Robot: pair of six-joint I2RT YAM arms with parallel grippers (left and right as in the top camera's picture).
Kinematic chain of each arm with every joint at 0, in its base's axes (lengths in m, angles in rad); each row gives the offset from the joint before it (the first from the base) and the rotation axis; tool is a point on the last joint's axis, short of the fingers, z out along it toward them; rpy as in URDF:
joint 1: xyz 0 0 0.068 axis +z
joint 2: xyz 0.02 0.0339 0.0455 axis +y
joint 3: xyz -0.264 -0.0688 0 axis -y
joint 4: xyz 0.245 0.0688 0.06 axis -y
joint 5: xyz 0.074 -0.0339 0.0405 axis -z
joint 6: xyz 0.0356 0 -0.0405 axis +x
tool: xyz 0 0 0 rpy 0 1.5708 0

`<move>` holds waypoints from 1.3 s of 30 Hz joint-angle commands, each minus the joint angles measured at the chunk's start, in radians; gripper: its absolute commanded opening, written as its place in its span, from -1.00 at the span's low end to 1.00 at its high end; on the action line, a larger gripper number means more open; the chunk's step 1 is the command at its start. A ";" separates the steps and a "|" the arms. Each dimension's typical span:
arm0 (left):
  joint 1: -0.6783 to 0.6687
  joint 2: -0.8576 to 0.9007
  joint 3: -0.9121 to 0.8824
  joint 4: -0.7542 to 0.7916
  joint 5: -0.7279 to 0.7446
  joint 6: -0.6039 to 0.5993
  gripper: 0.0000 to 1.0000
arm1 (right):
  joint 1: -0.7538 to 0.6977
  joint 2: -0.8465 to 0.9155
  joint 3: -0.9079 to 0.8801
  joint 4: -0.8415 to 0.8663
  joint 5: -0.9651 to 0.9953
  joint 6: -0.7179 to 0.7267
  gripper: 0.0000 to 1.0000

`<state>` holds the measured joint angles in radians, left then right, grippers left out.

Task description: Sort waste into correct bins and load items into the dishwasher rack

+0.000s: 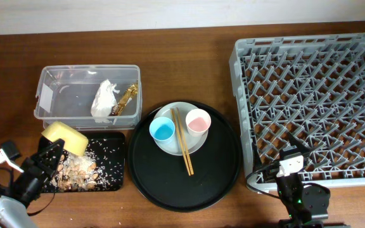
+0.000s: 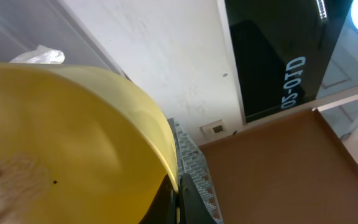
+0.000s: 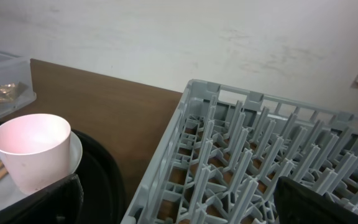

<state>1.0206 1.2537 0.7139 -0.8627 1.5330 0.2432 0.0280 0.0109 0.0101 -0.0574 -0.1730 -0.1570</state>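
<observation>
Step in hand: emptying the round yellow bowl (image 1: 66, 137) into the shallow black rectangular tray (image 1: 125, 166); loose brownish-white food scraps (image 1: 78, 170) already lie under and just right of the left gripper (image 1: 51, 154).
Left gripper: clamped on the bowl's rim, the bowl tilted on edge just ahead of the fingers; in the left wrist view it fills about the left half.
Right gripper (image 1: 290, 157): fingers spread, nothing between them, parked beside the near left corner of the large square grey pegged rack (image 1: 309, 95).
Waste sorted so far: the crumpled white tissue (image 1: 104, 99) and small gold-brown wrapper (image 1: 125, 98) sit in the clear rectangular plastic box (image 1: 62, 95), beyond the left gripper.
Waiting to load: small blue cup (image 1: 162, 130), small pink cup (image 1: 197, 120) and thin wooden chopsticks (image 1: 184, 149) on the pale round plate (image 1: 198, 142), left of the right gripper.
Next move, my guess: carry the bowl a short way to the right and set it down on the round black tray, beside the plate.
</observation>
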 commanded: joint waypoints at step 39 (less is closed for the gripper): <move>-1.653 0.046 0.332 0.055 -1.848 -0.814 -0.20 | 0.005 -0.006 -0.005 -0.006 0.005 0.009 0.97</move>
<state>-0.7113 1.2884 1.0306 -0.8173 -0.2470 -0.5838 0.0280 0.0101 0.0101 -0.0570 -0.1730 -0.1566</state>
